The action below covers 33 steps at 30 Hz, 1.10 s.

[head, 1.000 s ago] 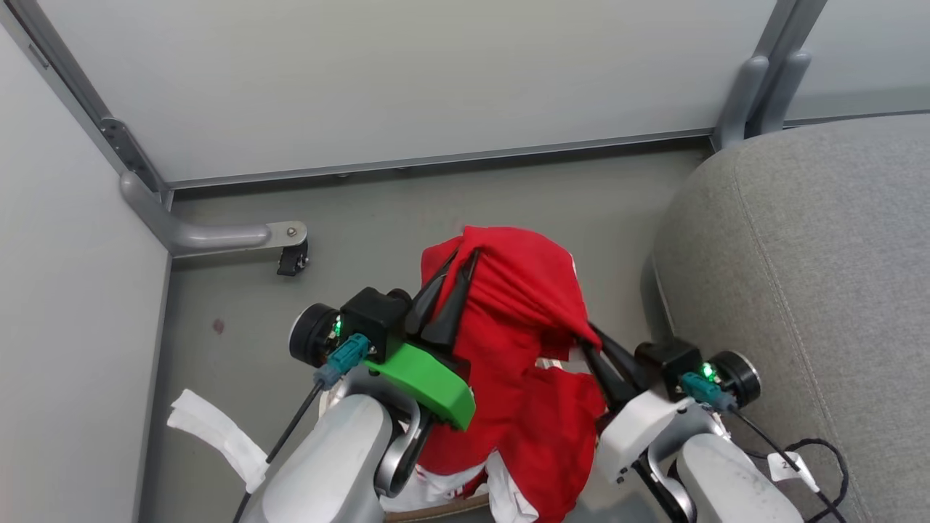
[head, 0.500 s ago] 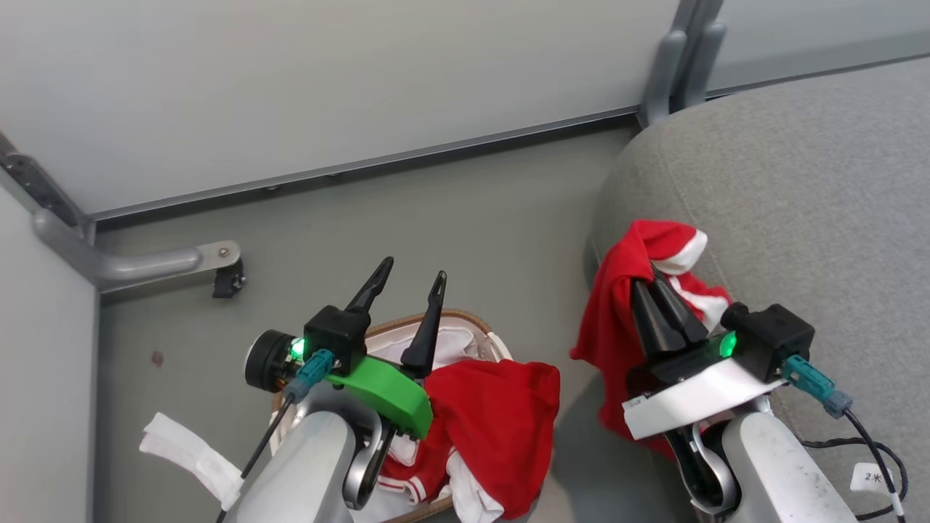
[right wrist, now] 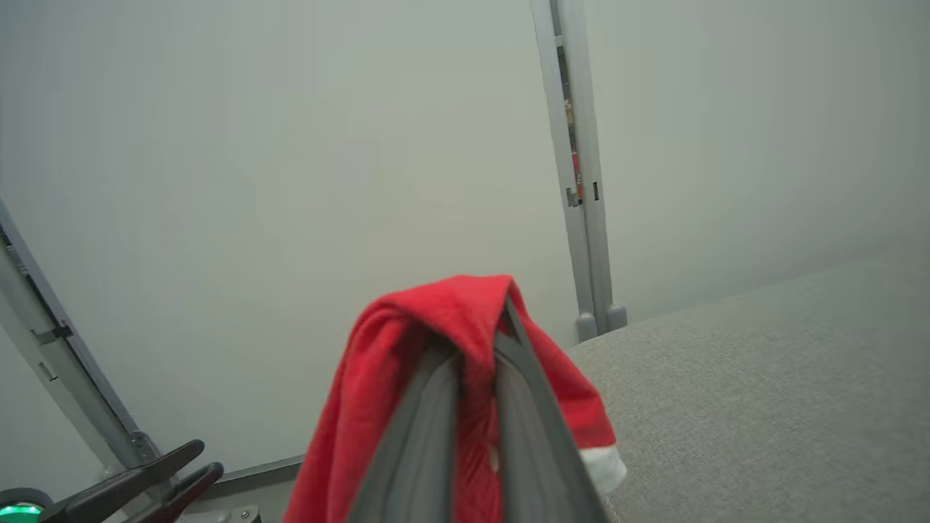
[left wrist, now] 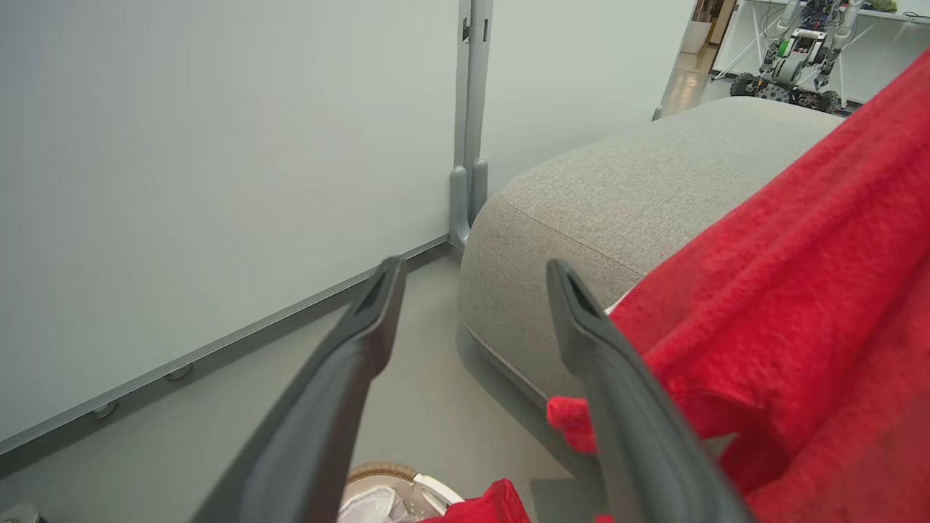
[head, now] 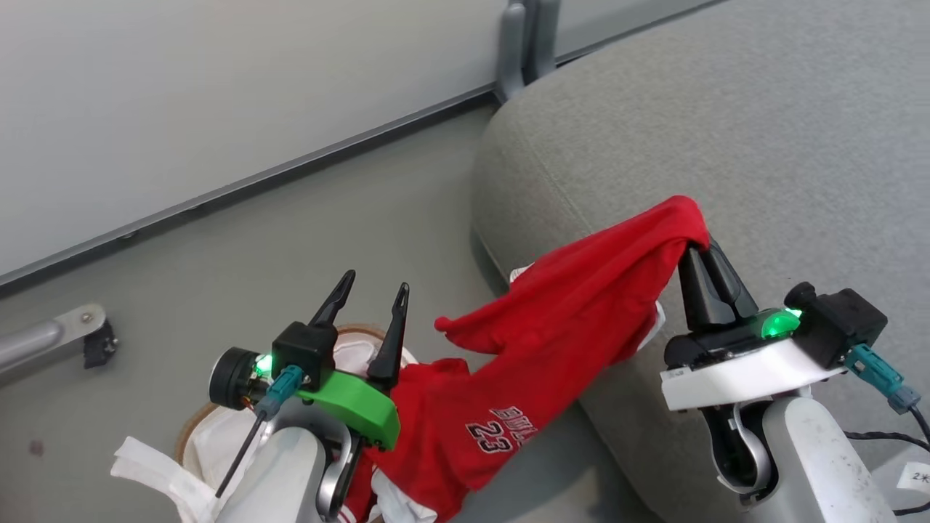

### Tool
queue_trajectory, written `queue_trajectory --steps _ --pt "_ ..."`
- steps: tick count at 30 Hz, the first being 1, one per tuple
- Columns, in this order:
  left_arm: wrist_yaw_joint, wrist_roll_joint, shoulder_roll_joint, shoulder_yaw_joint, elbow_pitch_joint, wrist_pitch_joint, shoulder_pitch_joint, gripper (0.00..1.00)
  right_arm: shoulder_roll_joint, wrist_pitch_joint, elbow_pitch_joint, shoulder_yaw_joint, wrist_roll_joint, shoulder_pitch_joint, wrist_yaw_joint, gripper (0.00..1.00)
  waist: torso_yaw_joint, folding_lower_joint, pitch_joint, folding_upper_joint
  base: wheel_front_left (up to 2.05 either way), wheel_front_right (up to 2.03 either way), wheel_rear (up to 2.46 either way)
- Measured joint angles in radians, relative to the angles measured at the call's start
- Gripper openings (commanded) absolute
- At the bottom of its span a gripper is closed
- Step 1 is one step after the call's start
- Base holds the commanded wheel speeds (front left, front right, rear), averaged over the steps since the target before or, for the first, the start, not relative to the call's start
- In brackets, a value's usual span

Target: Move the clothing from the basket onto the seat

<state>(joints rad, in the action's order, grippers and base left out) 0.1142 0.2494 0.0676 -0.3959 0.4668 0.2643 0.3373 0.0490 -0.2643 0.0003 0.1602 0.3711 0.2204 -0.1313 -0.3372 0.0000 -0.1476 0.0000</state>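
Seat (head: 726, 145): grey cushion, rounded corner toward floor.
Jersey (head: 567, 319): red, "23" print. Long axis diagonal: lower end in basket, upper end raised over seat edge.
Basket (head: 187, 439): on floor beside seat, white clothing inside.
Right gripper (head: 699, 254): fingers together, clamped on jersey's top fold.
Left gripper (head: 374, 280): fingers apart, empty, above basket.

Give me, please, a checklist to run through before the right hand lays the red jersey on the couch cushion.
1. Right hand shut on the red number 23 jersey: ok.
2. Left hand open, holding nothing: ok.
3. Jersey wholly over the grey couch cushion: not ok; its lower end hangs off toward the laundry basket.
4. Jersey free of the left hand: cannot tell; fabric passes close beside it.
5. Basket empty: not ok; white clothing shows inside it.
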Motion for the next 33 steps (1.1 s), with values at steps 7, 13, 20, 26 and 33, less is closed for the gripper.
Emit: queue_trajectory --steps 7,13,20,26,33 --pt "0.01 -0.015 -0.003 -0.002 -0.007 0.0 -0.013 1.0 0.0 0.0 -0.033 -0.072 0.014 0.001 0.0 0.0 -0.117 0.0 -0.017 0.0 0.0 0.0 0.0" --pt "0.013 -0.023 -0.007 -0.045 -0.013 0.0 0.005 1.0 0.003 0.0 -0.087 -0.141 -0.053 0.033 0.001 0.0 -0.173 0.0 -0.053 0.0001 0.0 0.0 0.0" --pt "0.014 -0.013 0.025 -0.109 -0.035 0.0 0.046 1.0 0.002 0.0 -0.107 -0.156 -0.232 0.189 0.0 0.0 -0.192 0.0 -0.116 0.0 0.0 0.0 0.0" --pt "0.014 -0.013 0.075 -0.136 -0.07 0.0 0.08 1.0 0.055 0.0 -0.086 -0.23 -0.304 0.416 0.0 0.0 -0.198 0.0 -0.187 0.0001 0.0 0.0 0.0" --pt "0.014 -0.005 0.116 -0.178 -0.102 0.0 0.126 1.0 0.174 0.0 0.003 -0.339 -0.387 0.674 0.0 0.0 -0.184 0.0 -0.28 0.0 0.0 0.0 0.0"
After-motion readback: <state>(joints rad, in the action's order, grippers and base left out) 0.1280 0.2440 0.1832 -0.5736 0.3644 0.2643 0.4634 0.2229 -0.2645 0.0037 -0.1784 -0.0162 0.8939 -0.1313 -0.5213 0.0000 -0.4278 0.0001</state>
